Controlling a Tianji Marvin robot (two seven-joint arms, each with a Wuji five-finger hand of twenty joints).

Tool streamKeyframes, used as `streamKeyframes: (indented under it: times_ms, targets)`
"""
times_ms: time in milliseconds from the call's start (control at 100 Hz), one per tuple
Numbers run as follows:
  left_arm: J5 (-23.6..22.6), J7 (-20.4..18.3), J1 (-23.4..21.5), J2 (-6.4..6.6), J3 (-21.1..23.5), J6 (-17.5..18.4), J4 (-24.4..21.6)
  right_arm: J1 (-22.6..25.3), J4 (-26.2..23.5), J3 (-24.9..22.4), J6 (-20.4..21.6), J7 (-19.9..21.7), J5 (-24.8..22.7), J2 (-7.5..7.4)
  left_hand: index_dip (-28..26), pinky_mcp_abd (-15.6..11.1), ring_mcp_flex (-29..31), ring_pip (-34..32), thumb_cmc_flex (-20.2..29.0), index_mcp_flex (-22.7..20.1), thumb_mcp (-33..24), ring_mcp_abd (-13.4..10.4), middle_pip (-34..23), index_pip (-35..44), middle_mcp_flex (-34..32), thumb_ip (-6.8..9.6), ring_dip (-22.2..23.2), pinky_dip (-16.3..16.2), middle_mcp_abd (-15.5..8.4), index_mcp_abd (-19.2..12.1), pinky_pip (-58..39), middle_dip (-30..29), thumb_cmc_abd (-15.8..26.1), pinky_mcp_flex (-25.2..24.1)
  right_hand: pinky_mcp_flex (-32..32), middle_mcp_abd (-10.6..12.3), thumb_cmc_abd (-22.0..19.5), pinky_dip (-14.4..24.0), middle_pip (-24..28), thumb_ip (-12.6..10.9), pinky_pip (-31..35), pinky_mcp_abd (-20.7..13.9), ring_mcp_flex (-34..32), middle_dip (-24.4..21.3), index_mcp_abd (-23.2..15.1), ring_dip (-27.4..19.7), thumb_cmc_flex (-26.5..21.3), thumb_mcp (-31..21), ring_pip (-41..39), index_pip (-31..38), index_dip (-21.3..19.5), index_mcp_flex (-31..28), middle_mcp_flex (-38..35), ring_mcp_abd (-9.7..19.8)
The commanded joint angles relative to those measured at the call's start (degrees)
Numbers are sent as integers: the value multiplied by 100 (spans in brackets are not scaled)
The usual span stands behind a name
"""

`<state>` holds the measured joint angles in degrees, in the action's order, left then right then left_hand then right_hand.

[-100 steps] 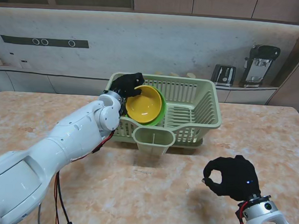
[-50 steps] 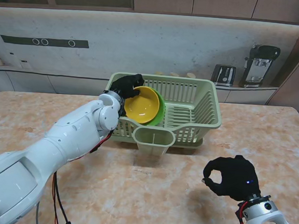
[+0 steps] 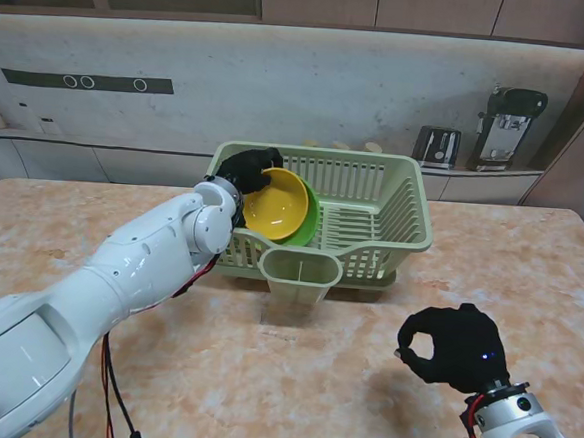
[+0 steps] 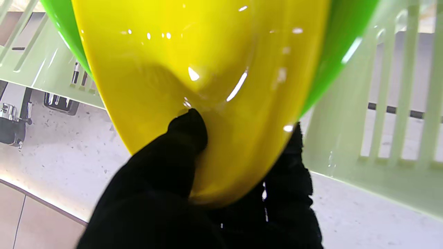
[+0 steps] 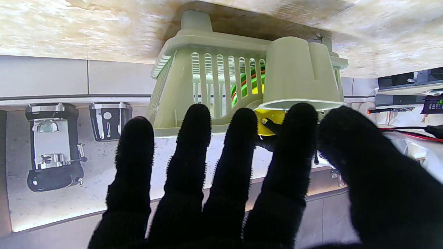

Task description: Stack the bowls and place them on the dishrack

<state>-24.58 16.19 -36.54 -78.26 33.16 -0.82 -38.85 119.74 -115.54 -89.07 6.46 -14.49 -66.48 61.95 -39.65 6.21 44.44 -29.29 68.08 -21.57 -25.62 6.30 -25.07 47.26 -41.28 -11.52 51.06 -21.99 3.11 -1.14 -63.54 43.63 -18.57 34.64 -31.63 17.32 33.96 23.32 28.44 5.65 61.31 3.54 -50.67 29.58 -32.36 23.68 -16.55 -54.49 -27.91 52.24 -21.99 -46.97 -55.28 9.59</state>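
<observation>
Marbled worktop [image 3: 291,369] out front, pale tiled wall behind, a toaster [image 3: 436,146] and a coffee machine [image 3: 508,126] parked on the counter at the back, and all the action is at the green dishrack [image 3: 397,221]. The left robot hand [image 3: 248,166] is over the rack's left end, clamped on the stacked bowls: the yellow bowl [image 3: 276,204] nested inside the green bowl [image 3: 314,221], more behind them, the whole stack tipped up on edge with the hollow facing me. The left wrist view tells the grip, thumb [image 4: 188,129] pressed inside the yellow bowl [image 4: 193,69], the other fingers [image 4: 294,166] wrapped behind the rim, green bowl [image 4: 349,31] peeking out either side. The right robot hand [image 3: 453,348] waits near me on the right, well apart from the rack, holding nothing, thumb and forefinger curled toward each other in a loose ring; whether the tips meet, I cannot tell. Whether the stack's lower edge is resting on the rack floor is hidden too, so the smart play, as I judge it, is to lower gently until the rack takes the weight and lean the stack against the slats. Then open the thumb first and draw the hand straight up, clear of the left wall, so the nested stack neither rolls nor slides apart. The cutlery cup [image 3: 299,270] on the front wall is close; stay off it.
</observation>
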Motion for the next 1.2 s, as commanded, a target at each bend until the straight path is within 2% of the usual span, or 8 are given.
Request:
streamKeyframes:
  times_ms: [0,140,240,550,730,890,940,1190]
  targets:
    - [-20,-136,47,-7,-11,-18,-27,72,4,-4,13,62,-10,36,337,66,-48,20,432,-138,-181,-22,93,-198,242,446,-86,32,-144,15,144,-188,418,-124,38,152,55,-32,-77,100,56,-67,-13,56,-130,111,-64,-53,50,118,11,-47,-139,83]
    - [-42,-254,54,29,-42,-57,-67,79,3,-12,17,57,-9,37,793,241,-461,361,-23,-110,-19,-15,116,-511,748,523,-483,4,-93,0,531,-845,402,-510,40,156,59,-31,-73,100,56,-62,-9,54,-129,110,-61,-47,52,121,9,-50,-143,94]
    - [-69,-345,44,71,-47,-98,-145,81,2,-14,22,54,-6,37,896,367,-805,330,-289,-66,126,-71,-19,-686,1095,650,-1332,-127,-91,-35,701,-1712,441,-782,40,155,56,-31,-73,100,57,-67,-9,54,-125,110,-59,-47,52,123,8,-52,-137,84]
    - [-157,-550,68,150,-114,-166,-229,86,5,-24,37,40,-3,39,1130,696,-1440,688,-707,101,536,-46,280,-1235,1440,747,-2074,-223,-169,-82,927,-1960,465,-1394,43,146,57,-32,-72,99,56,-69,-7,47,-123,110,-57,-50,53,119,10,-46,-138,83]
    - [-154,-610,46,180,-94,-200,-278,87,2,-25,41,52,5,39,1243,919,-1784,734,-910,193,1372,11,453,-1551,1619,789,-2470,-345,-199,-216,1092,-2131,566,-1757,46,151,56,-32,-72,100,54,-64,-8,44,-118,111,-56,-50,51,123,8,-51,-137,84]
    - [-169,-647,-27,249,9,-181,-430,85,0,-20,39,50,-6,37,1241,1041,-1841,802,-1240,151,1719,81,510,-1580,1600,750,-2517,-344,-245,-380,1154,-2155,708,-1898,41,162,58,-31,-72,100,57,-61,-12,42,-111,112,-53,-51,49,124,8,-53,-136,86]
    - [-185,-646,-77,285,77,-179,-531,80,1,-16,42,54,0,37,1110,1103,-1811,831,-875,69,2637,115,544,-1600,1521,831,-2504,-366,-267,-440,1180,-2129,975,-1915,41,149,59,-31,-73,99,57,-61,-9,40,-115,111,-56,-53,50,122,10,-51,-135,89]
    - [-442,-692,-459,571,545,-232,-1307,45,6,18,49,86,2,32,499,1078,-1554,820,-714,-247,2749,70,429,-1012,1077,696,-2439,-359,-331,-666,1174,-1949,767,-1825,47,153,55,-32,-68,100,56,-65,-10,44,-118,111,-54,-50,51,122,9,-51,-141,85]
